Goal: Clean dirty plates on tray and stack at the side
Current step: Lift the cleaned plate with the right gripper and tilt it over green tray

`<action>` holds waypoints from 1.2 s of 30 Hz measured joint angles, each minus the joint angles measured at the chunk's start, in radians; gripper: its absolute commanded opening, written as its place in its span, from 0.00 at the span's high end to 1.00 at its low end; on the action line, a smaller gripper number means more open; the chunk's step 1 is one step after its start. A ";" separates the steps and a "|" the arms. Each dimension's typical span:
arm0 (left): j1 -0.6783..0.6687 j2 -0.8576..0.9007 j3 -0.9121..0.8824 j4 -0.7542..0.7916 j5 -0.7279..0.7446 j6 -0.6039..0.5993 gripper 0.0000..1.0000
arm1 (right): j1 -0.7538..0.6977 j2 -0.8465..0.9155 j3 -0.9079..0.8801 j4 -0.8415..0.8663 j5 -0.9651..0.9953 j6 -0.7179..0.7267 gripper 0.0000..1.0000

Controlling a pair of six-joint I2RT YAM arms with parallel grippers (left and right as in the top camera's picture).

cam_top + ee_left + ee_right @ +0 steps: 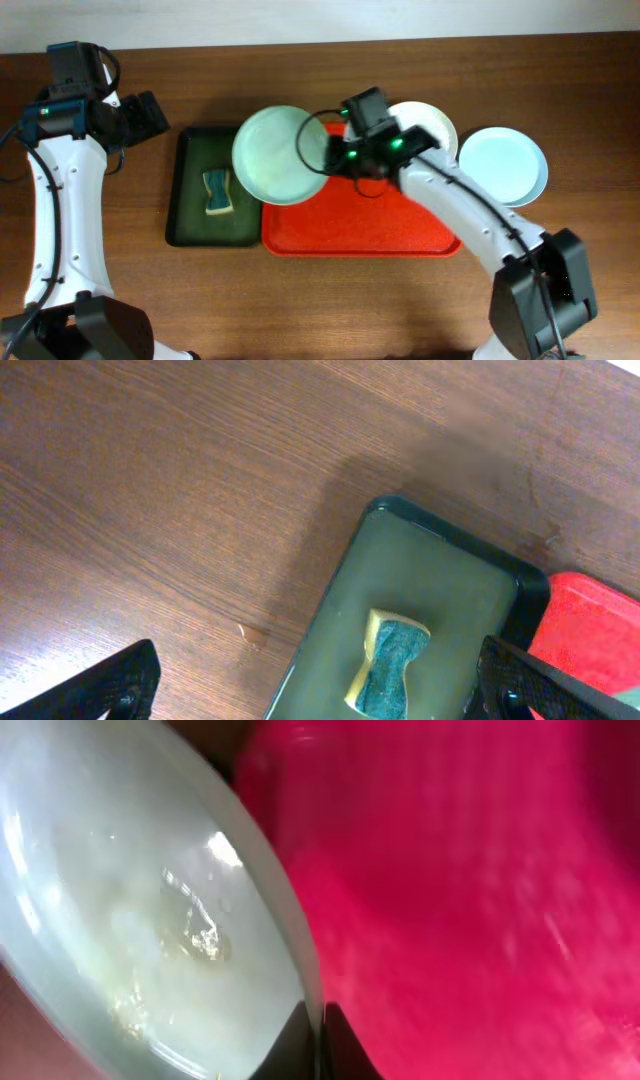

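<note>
The pale green plate (pixel 280 153) hangs tilted over the left end of the red tray (pixel 370 225), with my right gripper (pixel 332 155) shut on its right rim. In the right wrist view the fingertips (pixel 318 1040) pinch that rim, and the green plate (pixel 130 920) carries yellow smears (pixel 195 935) above the red tray (pixel 480 890). A white plate (pixel 432 124) rests at the tray's back right, partly hidden by the arm. The pale blue plate (pixel 503 165) lies on the table to the right. My left gripper (pixel 150 112) stands open and empty at the far left.
A dark green tray (pixel 190 215) left of the red one holds a yellow and teal sponge (pixel 217 192). In the left wrist view the sponge (pixel 390 660) lies on the green tray (pixel 430 580) between my open gripper's (pixel 318 695) fingers, with brown table around it.
</note>
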 measured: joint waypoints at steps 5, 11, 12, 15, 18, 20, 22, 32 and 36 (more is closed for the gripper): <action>0.000 0.000 0.000 0.000 0.000 0.000 0.01 | 0.208 0.019 0.004 0.203 0.282 0.049 0.96; 0.000 0.000 0.000 -0.001 0.000 0.000 0.01 | 0.368 0.103 0.002 0.380 0.610 -0.093 0.96; 0.000 0.000 0.000 0.000 0.001 0.000 0.01 | 0.381 0.103 0.003 0.429 0.666 -0.150 0.96; 0.000 0.000 0.000 0.000 0.000 0.000 0.01 | 0.386 0.103 0.004 0.574 0.758 -0.383 0.96; 0.000 0.000 0.000 0.000 0.000 0.000 0.01 | 0.386 0.103 0.002 0.715 0.798 -0.593 0.96; 0.000 0.000 0.000 0.000 0.000 0.000 0.01 | 0.386 0.103 0.005 0.830 0.845 -0.743 0.96; 0.000 0.000 0.000 -0.001 0.001 0.000 0.01 | 0.386 0.103 0.006 0.945 0.892 -0.895 0.96; 0.000 0.000 0.000 -0.001 0.000 0.000 0.01 | 0.386 0.103 0.006 1.208 0.935 -1.216 0.96; 0.000 0.000 0.000 -0.001 0.000 0.000 0.01 | 0.386 0.103 0.006 1.209 0.935 -1.227 0.96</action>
